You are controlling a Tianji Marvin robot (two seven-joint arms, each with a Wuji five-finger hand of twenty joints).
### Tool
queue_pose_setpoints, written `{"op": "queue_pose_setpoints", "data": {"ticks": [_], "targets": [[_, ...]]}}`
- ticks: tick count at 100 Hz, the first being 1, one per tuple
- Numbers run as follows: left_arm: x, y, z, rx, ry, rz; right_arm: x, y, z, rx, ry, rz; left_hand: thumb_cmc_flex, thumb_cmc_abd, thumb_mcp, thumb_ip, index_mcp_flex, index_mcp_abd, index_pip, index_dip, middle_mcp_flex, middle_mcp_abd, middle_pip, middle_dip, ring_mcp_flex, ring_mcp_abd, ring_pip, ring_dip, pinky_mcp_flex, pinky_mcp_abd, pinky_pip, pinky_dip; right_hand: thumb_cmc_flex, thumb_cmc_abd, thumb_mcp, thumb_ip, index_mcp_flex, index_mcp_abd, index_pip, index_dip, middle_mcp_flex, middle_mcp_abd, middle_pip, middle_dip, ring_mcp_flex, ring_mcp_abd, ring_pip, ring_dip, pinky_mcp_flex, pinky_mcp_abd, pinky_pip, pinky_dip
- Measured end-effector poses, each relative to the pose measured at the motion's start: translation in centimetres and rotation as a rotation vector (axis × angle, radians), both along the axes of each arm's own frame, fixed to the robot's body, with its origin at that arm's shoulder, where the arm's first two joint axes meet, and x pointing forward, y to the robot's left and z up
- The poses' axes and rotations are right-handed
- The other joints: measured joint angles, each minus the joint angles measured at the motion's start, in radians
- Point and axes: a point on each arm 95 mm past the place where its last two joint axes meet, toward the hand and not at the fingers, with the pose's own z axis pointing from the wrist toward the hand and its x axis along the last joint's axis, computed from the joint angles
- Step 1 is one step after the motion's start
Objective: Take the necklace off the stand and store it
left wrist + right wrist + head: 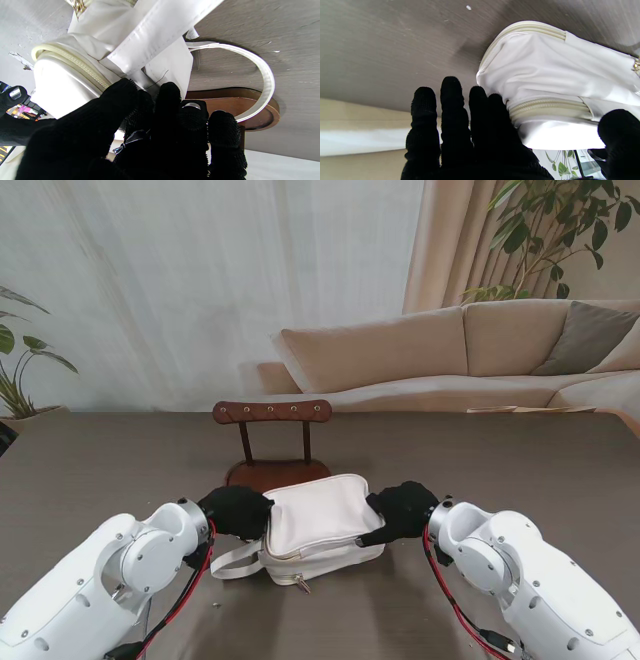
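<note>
On the table, the left hand (237, 512) and right hand (402, 513) each press their fingers against an end of the white bag (315, 525), squeezing it between them.

Table (560, 480): white bag (315, 525), wooden stand (273, 442)

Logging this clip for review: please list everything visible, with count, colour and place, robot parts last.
Bag: one, white with a cream zip, on the table centre, nearer to me than the stand, between both hands.
Bag strap: one, white, looped on the table at the bag's left end.
Necklace stand: one, dark brown wood, behind the bag; no necklace visible on it.
Table: one, grey-brown.
Sofa: one, beige, behind the table.
Plants: two, green, far left and far right.
Left hand: black glove, part open against the bag's left end.
Right hand: black glove, part open against the bag's right end.
</note>
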Motion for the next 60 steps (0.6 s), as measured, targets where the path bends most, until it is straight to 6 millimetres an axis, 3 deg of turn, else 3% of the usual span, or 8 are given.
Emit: {"op": "queue_pose_setpoints", "data": {"ticks": [20,27,33,60], "targets": [[-1.2,0.6,0.4,0.023,-0.002,0.008,0.0,0.4,1.0,-0.084,-0.16,-0.012,-0.003,0.006,-0.007,0.0,-0.016,0.011,-0.01,0.006,-0.012,0.004,-0.005,0.0,0.0,0.0,0.0,0.0,0.0,0.0,0.0,0.0,-0.059,-0.01,0.041,0.0,-0.185,-0.069,-0.003,-0.084,-0.218,-0.026,-0.014,-0.049,-0.14,0.026,-0.077,-0.061,0.0,0.01,-0.035,0.0],[-1.4,0.8,0.4,0.029,0.0,0.01,0.1,0.8,1.8,-0.045,-0.242,0.006,-0.005,0.006,-0.008,0.0,-0.016,0.011,-0.01,0.007,-0.013,0.004,-0.006,0.0,0.0,0.0,0.0,0.0,0.0,0.0,0.0,0.0,-0.06,-0.022,0.043,0.0,-0.193,-0.087,-0.004,-0.089,-0.266,-0.031,-0.028,-0.049,-0.193,0.017,-0.094,-0.079,0.0,0.01,-0.05,0.0],[-1.6,1.0,0.4,0.035,0.002,0.011,0.1,1.3,2.3,-0.011,-0.278,0.034,-0.006,0.006,-0.008,0.0,-0.026,0.0,-0.02,0.007,-0.016,0.004,-0.006,0.0,0.0,0.0,0.0,0.0,0.0,0.0,0.0,0.0,-0.061,-0.046,0.067,0.0,-0.224,-0.227,-0.056,-0.11,-0.275,-0.041,-0.016,-0.05,-0.218,-0.002,-0.103,-0.086,0.0,0.01,-0.054,0.0],[-1.9,1.2,0.4,0.045,0.011,0.008,-0.3,4.3,3.5,-0.002,-0.306,0.15,-0.009,0.006,-0.008,0.0,-0.027,-0.01,-0.038,0.007,-0.019,0.004,-0.006,0.0,0.0,0.0,0.0,0.0,0.0,0.0,0.0,0.0,-0.062,-0.081,0.082,0.0,-0.224,-0.266,-0.056,-0.112,-0.275,-0.06,0.008,-0.05,-0.215,-0.019,-0.103,-0.096,0.0,0.01,-0.061,0.0]]}}
